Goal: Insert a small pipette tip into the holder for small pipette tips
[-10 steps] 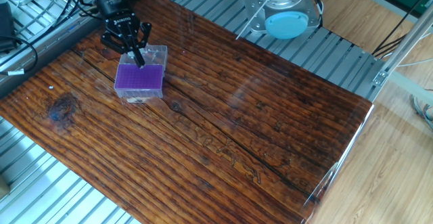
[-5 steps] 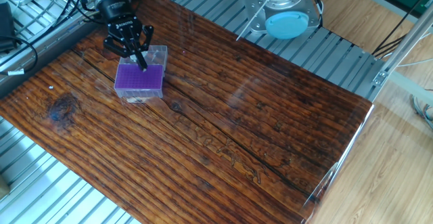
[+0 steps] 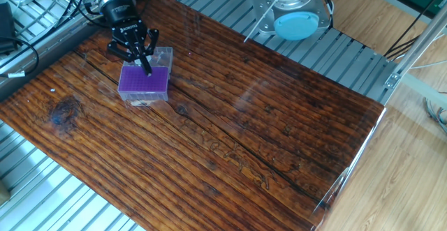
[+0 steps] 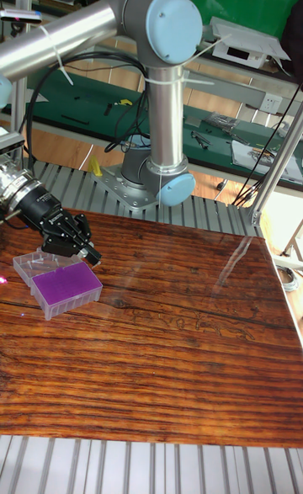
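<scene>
Gripper [image 3: 145,65] sat over the far edge of the holder for small pipette tips [image 3: 143,82], black fingers [image 3: 144,56] angled down toward the purple grid. In the fixed view something thin and dark ran down from between the fingers toward the grid's far part; could not tell whether that was a pipette tip or just the fingers themselves. Fingers looked drawn close together at their ends, but whether they clamped anything could not be told, too small and dark.

Holder stood on the wooden table [image 3: 230,119], toward its far left corner in the fixed view. Clear plastic body, purple top grid facing up, level. A clear lid or second clear part [image 4: 32,263] lay open just beside it, touching, on the side facing the gripper.

In the tall fixed view the gripper [image 4: 87,253] came in from the left, wrist roughly horizontal, tips well above the holder [image 4: 67,284] at its far edge. Fingers were clear of the grid.

Arm base [image 3: 293,11] stood at the table's far edge, on the grey slatted frame [image 3: 328,49]. Black cables [image 3: 28,42] lay at far left beyond the table.
</scene>
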Controlling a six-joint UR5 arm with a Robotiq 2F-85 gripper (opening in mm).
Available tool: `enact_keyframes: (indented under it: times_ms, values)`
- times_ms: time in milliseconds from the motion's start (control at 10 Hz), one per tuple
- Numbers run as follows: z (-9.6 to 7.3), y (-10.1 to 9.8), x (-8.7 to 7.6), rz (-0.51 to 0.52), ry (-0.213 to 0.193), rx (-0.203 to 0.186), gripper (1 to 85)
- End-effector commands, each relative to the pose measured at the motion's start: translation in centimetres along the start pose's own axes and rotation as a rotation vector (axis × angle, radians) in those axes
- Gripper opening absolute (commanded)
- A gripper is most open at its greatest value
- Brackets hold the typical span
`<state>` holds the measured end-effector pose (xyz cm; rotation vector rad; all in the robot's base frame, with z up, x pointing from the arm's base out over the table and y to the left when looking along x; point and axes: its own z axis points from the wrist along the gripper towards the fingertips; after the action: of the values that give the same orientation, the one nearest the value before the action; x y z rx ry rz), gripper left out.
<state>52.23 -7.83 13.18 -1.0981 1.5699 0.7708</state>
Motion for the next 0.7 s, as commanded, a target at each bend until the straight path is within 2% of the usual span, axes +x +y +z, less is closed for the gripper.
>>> enact_keyframes:
  times_ms: [0,400,600]
  values:
    - [-0.02,-0.53,0.00,0.001,-0.008,0.011,10.3]
    - [0.00,-0.56,0.48,0.004,0.005,0.011,10.3]
    - [0.37,-0.55,0.99,-0.008,-0.003,-0.001,10.3]
